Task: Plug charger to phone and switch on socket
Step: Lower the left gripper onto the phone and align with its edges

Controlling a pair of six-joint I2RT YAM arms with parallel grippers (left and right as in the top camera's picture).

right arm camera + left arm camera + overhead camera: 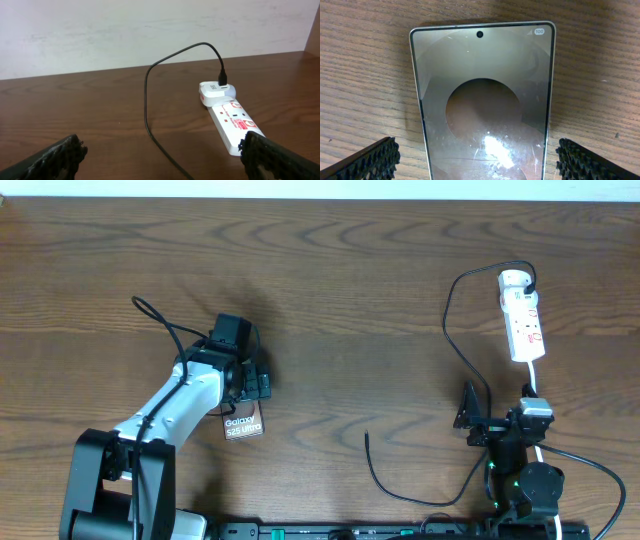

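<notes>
The phone [243, 425] lay flat on the wooden table [350, 270], at about 8 o'clock from the table's middle in the overhead view. Only its near end, with white "Galaxy" lettering, showed below the left arm. In the left wrist view its glossy bronze face [485, 100] filled the middle, with a small dark dot near the top edge.

The left gripper [480, 162] was spread wide. Its ribbed fingers [375, 160] stood at the phone's 9 and 3 o'clock, with bare wood between each finger and the phone's edges, so it gripped nothing.

The charger [447, 320] was not joined to the phone. Its plug tip [367, 436] lay loose on the wood at the phone's 3 o'clock, well apart from it. From there the black cable curved toward the table's near edge, then ran up toward 1 o'clock and looped into the white adapter [212, 92].

The adapter sat in the far end of the socket [525, 325], which lay at about 3 o'clock from the table's middle, red marks [235, 115] on its top. Whether a switch was on, I could not tell.

The right gripper [165, 160] hung released and empty at the socket's 6 o'clock, beside the white cord [534, 380].
</notes>
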